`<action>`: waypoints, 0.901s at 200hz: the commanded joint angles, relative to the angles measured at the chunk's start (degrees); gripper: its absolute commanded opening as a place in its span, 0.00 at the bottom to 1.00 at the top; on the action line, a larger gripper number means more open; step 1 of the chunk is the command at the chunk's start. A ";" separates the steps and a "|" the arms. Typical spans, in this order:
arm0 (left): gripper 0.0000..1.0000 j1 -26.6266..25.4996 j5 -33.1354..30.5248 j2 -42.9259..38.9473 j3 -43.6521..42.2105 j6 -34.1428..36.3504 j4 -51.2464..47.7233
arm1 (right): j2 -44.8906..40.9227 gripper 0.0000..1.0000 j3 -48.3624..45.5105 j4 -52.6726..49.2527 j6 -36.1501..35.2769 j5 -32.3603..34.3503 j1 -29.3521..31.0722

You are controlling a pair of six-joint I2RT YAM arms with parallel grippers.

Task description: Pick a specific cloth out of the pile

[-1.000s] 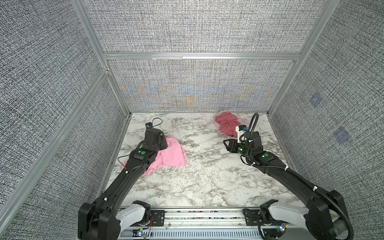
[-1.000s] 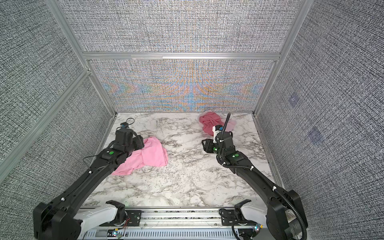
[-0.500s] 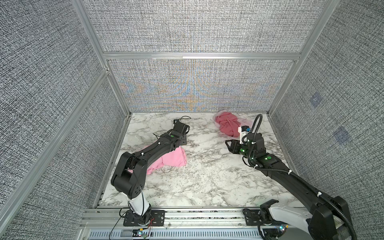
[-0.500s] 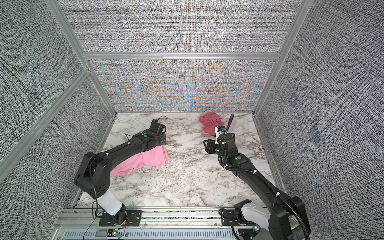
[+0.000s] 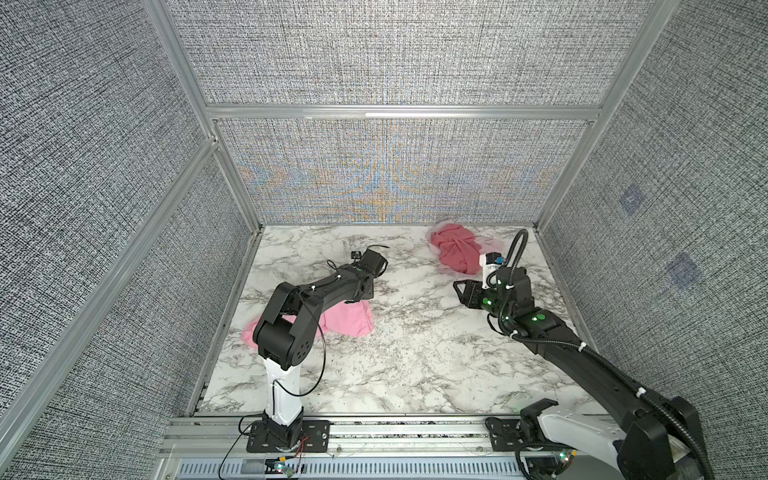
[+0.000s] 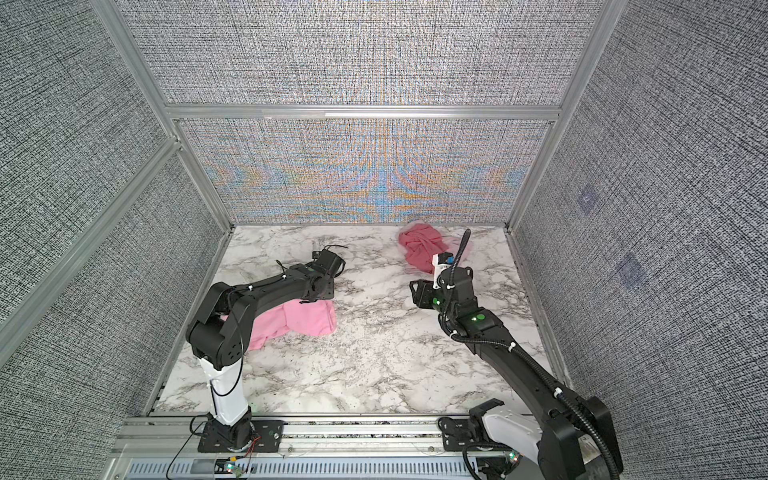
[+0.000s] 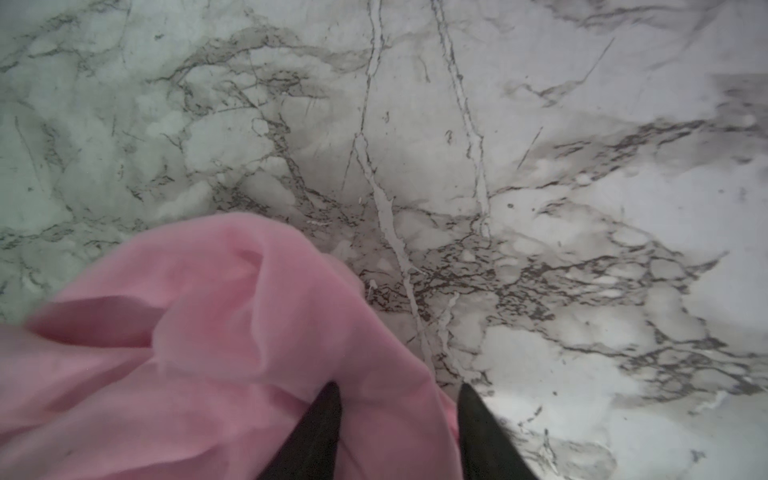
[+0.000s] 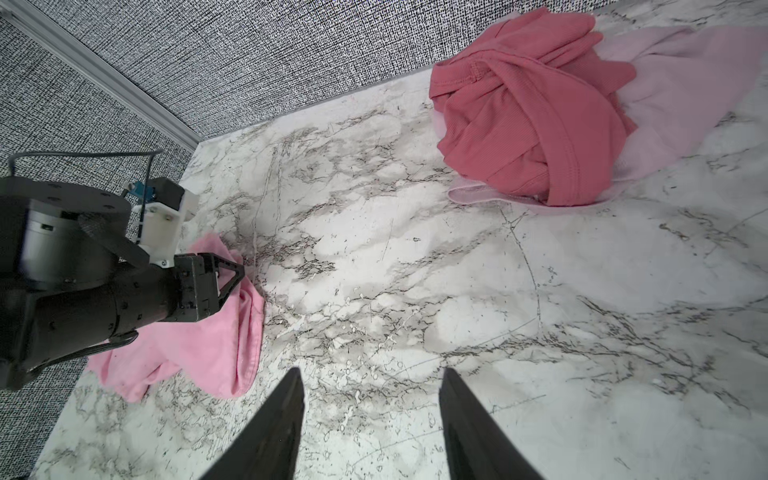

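Left gripper [image 7: 399,386] on bubblegum-pink cloth [image 5: 349,324], tabletop [image 5: 415,357] left; jaws part-way apart astride fold, grip unclear. Right gripper [image 8: 372,372] half open, empty, near pile [image 5: 455,251] far right.

The left gripper [image 7: 399,386] is showing only two dark finger stubs, the picture's edge cutting the rest away. Blur is leaving it unclear whether they are touching the cloth [image 7: 199,332] beneath, which is itself running out of frame. In both top views the left arm [image 5: 328,291] is covering the cloth's middle and hiding that gripper's fingers. The right gripper [image 8: 370,370] is being cropped the same way, and sheer pale fabric [image 8: 685,75] in the pile [image 8: 536,124] is running past the right wrist picture's edge.
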 commanded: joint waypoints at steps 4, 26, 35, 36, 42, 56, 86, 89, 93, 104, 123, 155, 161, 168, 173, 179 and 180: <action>0.24 0.00 -2.39 0.84 -0.23 0.17 -0.88 | 0.09 0.54 -0.19 0.61 0.28 0.04 -0.20; 0.13 0.00 -2.18 1.65 -0.40 0.26 -0.84 | 0.15 0.54 -0.14 0.73 0.24 -0.01 -0.38; 0.15 0.00 -1.78 1.83 -0.49 0.33 -0.75 | 0.15 0.54 -0.01 0.70 0.28 -0.15 -0.34; 0.15 0.00 -1.73 1.83 -0.54 0.34 -0.75 | 0.14 0.54 -0.05 0.70 0.26 -0.13 -0.36; 0.22 0.00 -1.37 1.83 -0.70 0.35 -0.55 | 0.18 0.54 -0.06 0.70 0.24 -0.18 -0.46; 0.39 0.00 -0.29 1.62 -1.50 0.61 0.61 | 0.02 0.54 -0.18 0.61 0.12 -0.22 -0.46; 0.51 0.00 2.09 1.39 -3.07 1.02 2.94 | 0.04 0.54 -0.35 0.69 0.33 -0.19 -0.64; 0.52 0.00 2.38 1.32 -3.23 1.05 3.17 | -0.01 0.54 -0.37 0.70 0.40 -0.23 -0.64; 0.51 0.00 2.65 1.38 -3.38 1.05 3.43 | -0.03 0.54 -0.38 0.70 0.42 -0.27 -0.64; 0.52 0.00 3.01 1.57 -3.80 1.05 3.84 | 0.03 0.54 -0.35 0.78 0.46 -0.29 -0.60; 0.44 0.00 3.30 1.83 -4.65 0.88 4.15 | -0.21 0.54 -0.32 0.81 0.51 -0.28 -0.64; 0.03 -0.03 3.85 1.83 -5.98 0.70 5.07 | -0.31 0.54 -0.33 0.84 0.59 -0.23 -0.73; 0.00 0.00 3.92 1.71 -6.03 0.66 5.20 | -0.31 0.54 -0.25 0.79 0.67 -0.19 -0.73; 0.00 0.00 3.86 1.53 -5.96 0.69 5.45 | -0.40 0.54 -0.25 0.84 0.69 -0.15 -0.73; 0.00 0.00 3.94 1.36 -5.69 0.84 5.61 | -0.38 0.54 -0.27 0.84 0.68 -0.13 -0.73; 0.00 0.00 4.08 1.25 -5.24 1.06 5.72 | -0.39 0.54 -0.31 0.94 0.78 -0.12 -0.82; 0.00 0.00 4.14 1.19 -5.11 1.10 5.78 | -0.39 0.54 -0.25 0.90 0.77 -0.11 -0.82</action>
